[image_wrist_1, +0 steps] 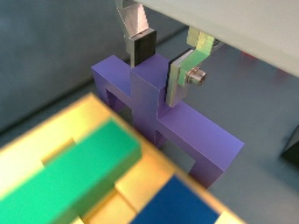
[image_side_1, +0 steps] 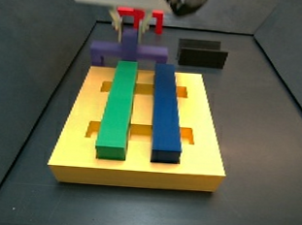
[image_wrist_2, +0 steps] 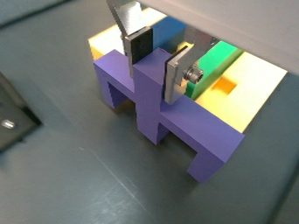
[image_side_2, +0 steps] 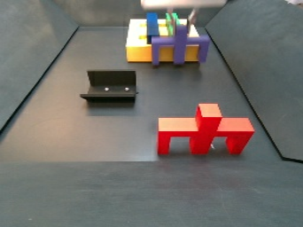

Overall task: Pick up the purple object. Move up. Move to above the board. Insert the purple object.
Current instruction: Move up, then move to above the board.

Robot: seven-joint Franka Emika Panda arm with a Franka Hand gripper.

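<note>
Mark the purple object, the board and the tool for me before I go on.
purple object [image_wrist_2: 176,122]: wrist view, on its crossbar top.
board [image_side_1: 137,164]: side view, on its yellow near edge.
tool [image_wrist_1: 162,59]: wrist view, midway between the fingertips, astride the purple object's ridge.

This was a lab test cell: a bare dark-grey floor [image_side_2: 71,177] with raised dark walls [image_side_1: 31,96] boxing it in. On it stood only rig gear and blocky test pieces: a black fixture [image_side_2: 109,86], a yellow slotted board [image_side_1: 137,162], a red pronged piece [image_side_2: 204,131]. The robot gripper [image_wrist_2: 158,59] sat down over the purple object [image_wrist_2: 176,122] beside the board.
</note>
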